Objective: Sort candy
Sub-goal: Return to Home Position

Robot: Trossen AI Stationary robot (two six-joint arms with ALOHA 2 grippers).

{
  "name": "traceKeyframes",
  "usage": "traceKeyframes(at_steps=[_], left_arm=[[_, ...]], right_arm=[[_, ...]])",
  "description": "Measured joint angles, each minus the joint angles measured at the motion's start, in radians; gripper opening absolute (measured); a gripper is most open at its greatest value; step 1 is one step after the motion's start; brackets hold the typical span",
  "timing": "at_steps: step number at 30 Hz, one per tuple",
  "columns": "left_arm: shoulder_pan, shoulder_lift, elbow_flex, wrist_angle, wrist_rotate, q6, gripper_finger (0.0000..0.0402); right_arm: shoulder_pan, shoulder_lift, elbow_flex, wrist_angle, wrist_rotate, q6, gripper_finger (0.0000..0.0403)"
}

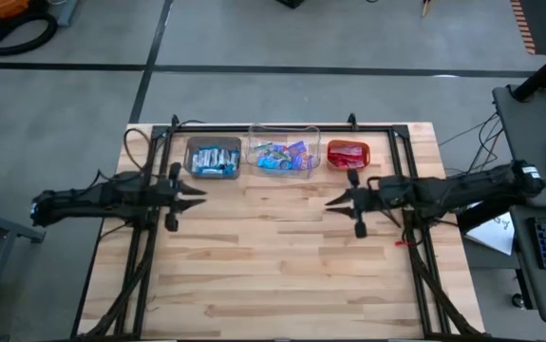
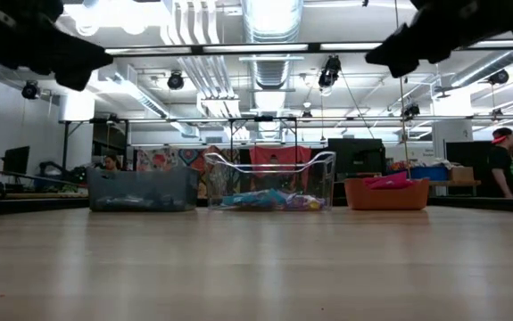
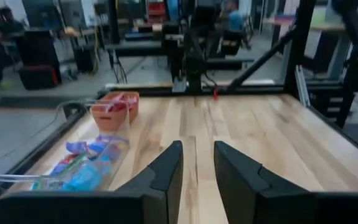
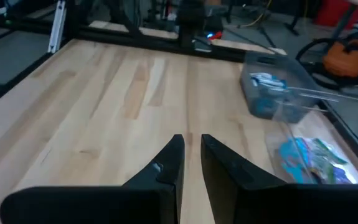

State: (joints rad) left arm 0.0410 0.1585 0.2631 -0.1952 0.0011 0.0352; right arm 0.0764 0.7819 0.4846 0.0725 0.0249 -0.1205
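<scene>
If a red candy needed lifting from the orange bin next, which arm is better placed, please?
Likely right: right end effector hovers near the orange bin; left end effector hangs by the brown bin.

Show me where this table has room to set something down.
Bare: the wooden table's near half, plus the gap between the left gripper and right gripper. Crowded: the far edge, with the dark rectangular bin, clear plastic bin and orange bin.

All candy (image 1: 283, 156) is binned, none loose on the table (image 1: 282, 275). Three bins in a row along the back edge:
- blue-and-white sweets (image 1: 214, 159) heaped in the dark bin (image 1: 189, 157), left
- purple-multicolour sweets (image 1: 296, 150) in the clear bin (image 1: 284, 127), middle
- red sweets (image 1: 348, 152) in the orange bin (image 1: 330, 157), right
</scene>
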Motion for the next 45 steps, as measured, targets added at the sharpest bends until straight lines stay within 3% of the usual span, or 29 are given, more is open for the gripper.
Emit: traceKeyframes(at_steps=[5, 17, 25, 35, 41, 45], left_arm=[[0.000, -0.162, -0.096, -0.004, 0.010, -0.014, 0.0074], [-0.001, -0.159, -0.198, 0.079, 0.074, -0.045, 0.0074], [0.000, -0.153, -0.209, 0.106, -0.003, -0.116, 0.0074], [0.000, -0.133, -0.210, 0.105, -0.015, -0.127, 0.0074], [0.000, -0.126, -0.209, 0.107, -0.016, -0.127, 0.0074], [0.000, -0.126, -0.209, 0.105, -0.017, -0.127, 0.0074]], right_arm=[[-0.013, -0.135, -0.098, 0.011, 0.000, 0.016, 0.0047], [-0.014, -0.497, -0.318, 0.005, 0.003, 0.049, 0.0047], [-0.018, -0.782, -0.430, -0.077, 0.054, -0.041, 0.0047], [-0.018, -0.737, -0.471, 0.009, 0.077, -0.076, 0.0047], [-0.018, -0.735, -0.471, 0.008, 0.079, 0.224, 0.0047], [-0.018, -0.735, -0.471, 0.008, 0.079, 0.309, 0.0047]])
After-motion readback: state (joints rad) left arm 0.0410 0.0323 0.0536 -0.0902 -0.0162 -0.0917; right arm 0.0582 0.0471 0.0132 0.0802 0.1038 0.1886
